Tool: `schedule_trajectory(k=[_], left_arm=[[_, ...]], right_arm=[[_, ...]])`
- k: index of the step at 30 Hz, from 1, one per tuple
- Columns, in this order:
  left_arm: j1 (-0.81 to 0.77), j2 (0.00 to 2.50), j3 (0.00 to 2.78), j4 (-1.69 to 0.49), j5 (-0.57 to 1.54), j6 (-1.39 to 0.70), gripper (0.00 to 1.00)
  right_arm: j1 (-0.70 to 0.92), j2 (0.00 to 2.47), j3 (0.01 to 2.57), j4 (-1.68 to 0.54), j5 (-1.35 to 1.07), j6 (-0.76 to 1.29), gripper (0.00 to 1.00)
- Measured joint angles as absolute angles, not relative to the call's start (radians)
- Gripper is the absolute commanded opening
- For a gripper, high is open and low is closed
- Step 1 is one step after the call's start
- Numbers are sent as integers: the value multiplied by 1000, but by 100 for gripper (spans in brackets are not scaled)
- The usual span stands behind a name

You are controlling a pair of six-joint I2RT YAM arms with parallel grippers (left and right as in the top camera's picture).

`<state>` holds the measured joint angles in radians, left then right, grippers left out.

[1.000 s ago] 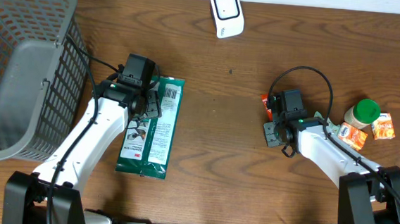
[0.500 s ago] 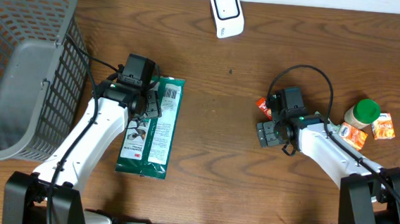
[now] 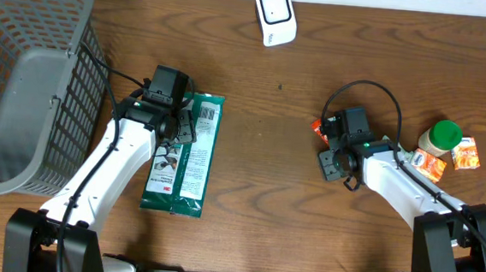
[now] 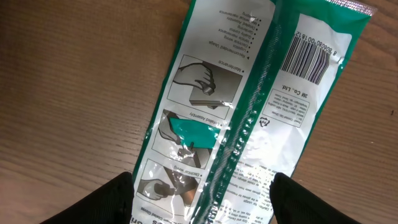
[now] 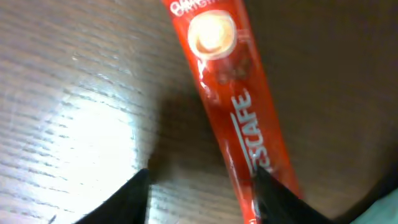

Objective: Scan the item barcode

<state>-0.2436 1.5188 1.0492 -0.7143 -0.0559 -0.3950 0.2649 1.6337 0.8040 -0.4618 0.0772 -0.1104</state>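
Note:
A green-and-white packet [image 3: 186, 153] lies flat on the table, its barcode [image 4: 308, 62] facing up at its far end. My left gripper [image 4: 208, 202] hangs low over it, open, one finger at each long edge. The white scanner [image 3: 275, 16] stands at the back of the table, well beyond the packet. A red sachet [image 5: 233, 99] lies on the wood under my right gripper [image 5: 202, 196]. That gripper is open, with bare wood between the fingers and the right fingertip [image 5: 277, 196] over the sachet's near end. In the overhead view only the red sachet's tip [image 3: 319, 128] shows beside the right gripper [image 3: 332, 162].
A grey mesh basket [image 3: 24, 78] fills the back left corner. At the right stand a green-lidded jar [image 3: 438, 138] and two small orange packets [image 3: 466, 153] [image 3: 429, 167]. The right arm's cable loops above its wrist.
My right gripper swung left with its jaws wide, then came back right with them narrower. The red sachet's tip shows a little more. The left arm and the packet have not moved.

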Motion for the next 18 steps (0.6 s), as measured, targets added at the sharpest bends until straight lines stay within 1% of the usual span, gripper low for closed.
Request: schedule_trajectory(k=[9,12,18], left_arm=[[-244,1519,1049,-714,-56,-395,71],[-244,1519,1049,-714,-56,-395,71],[-244,1519,1049,-714,-56,-395,71]], right_arm=[[265,1634,795,-460,17,-114,43],[265,1633,795,-458,8,-115,49],[265,1606,830,-478,-35,-115,49]])
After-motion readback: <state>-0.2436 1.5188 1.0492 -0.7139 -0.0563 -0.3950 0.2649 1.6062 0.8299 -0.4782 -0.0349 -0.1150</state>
